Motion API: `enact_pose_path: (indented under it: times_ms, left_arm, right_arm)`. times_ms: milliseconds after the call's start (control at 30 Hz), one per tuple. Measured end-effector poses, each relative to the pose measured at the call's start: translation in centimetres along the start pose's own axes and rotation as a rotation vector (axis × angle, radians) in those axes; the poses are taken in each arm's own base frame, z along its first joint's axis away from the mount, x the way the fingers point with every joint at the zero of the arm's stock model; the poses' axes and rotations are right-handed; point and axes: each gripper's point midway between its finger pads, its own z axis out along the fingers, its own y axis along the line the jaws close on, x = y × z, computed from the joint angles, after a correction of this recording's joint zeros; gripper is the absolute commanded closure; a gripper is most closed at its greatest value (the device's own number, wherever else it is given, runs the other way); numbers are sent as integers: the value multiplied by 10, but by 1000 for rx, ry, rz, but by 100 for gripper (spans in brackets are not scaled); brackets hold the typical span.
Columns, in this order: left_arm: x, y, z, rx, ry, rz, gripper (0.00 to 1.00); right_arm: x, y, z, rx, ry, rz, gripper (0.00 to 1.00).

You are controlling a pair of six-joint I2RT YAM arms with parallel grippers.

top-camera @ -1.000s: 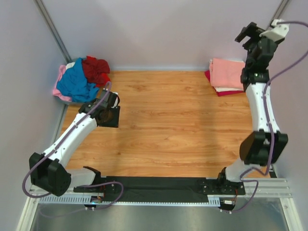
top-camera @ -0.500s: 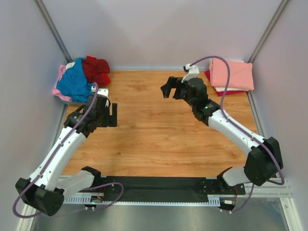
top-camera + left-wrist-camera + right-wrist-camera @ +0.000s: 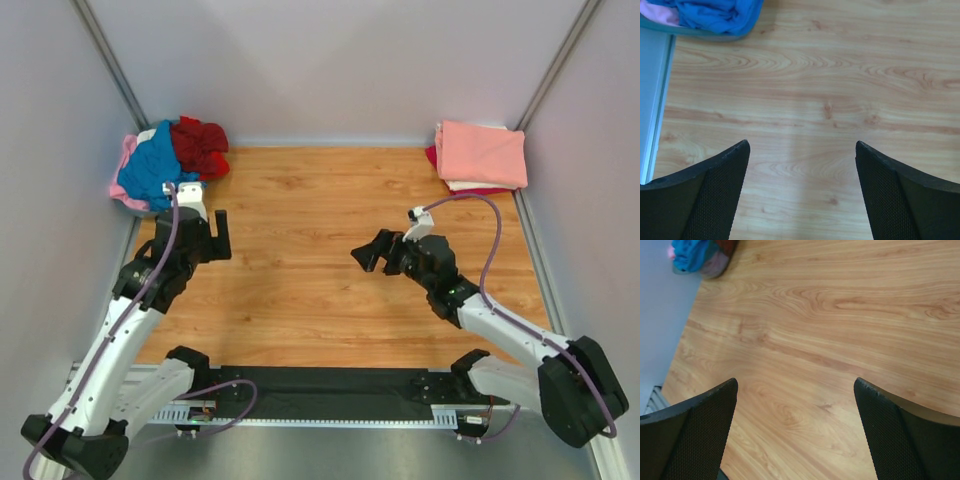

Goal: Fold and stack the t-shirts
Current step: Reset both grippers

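A loose pile of t-shirts lies at the back left: a blue one (image 3: 150,172), a dark red one (image 3: 200,145) and a pale pink one (image 3: 124,165). In the left wrist view the blue shirt (image 3: 715,14) fills the top left corner. At the back right is a folded stack with a salmon-pink shirt (image 3: 482,152) on top and cream and dark red layers under it. My left gripper (image 3: 205,232) (image 3: 802,150) hovers open over bare wood just in front of the pile. My right gripper (image 3: 378,252) (image 3: 796,385) is open and empty over the table's middle.
The wooden table (image 3: 320,290) is walled in by grey panels at the back and sides. The pile sits in a low grey bin (image 3: 700,36) at the table's left edge. The pile (image 3: 695,252) shows far off in the right wrist view.
The right arm swung from above the folded stack down to the middle of the table. The left gripper opened wide and moved back toward the pile.
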Motion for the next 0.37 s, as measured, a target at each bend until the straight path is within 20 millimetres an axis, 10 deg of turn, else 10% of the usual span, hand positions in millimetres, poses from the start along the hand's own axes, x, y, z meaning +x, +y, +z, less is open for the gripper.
enact_pose_path:
  times_ms: [367]
  left_arm:
    - [-71,14,-41,55,-345,-122,0]
  right_arm:
    - [-19,41,-32,-209,-114,1,0]
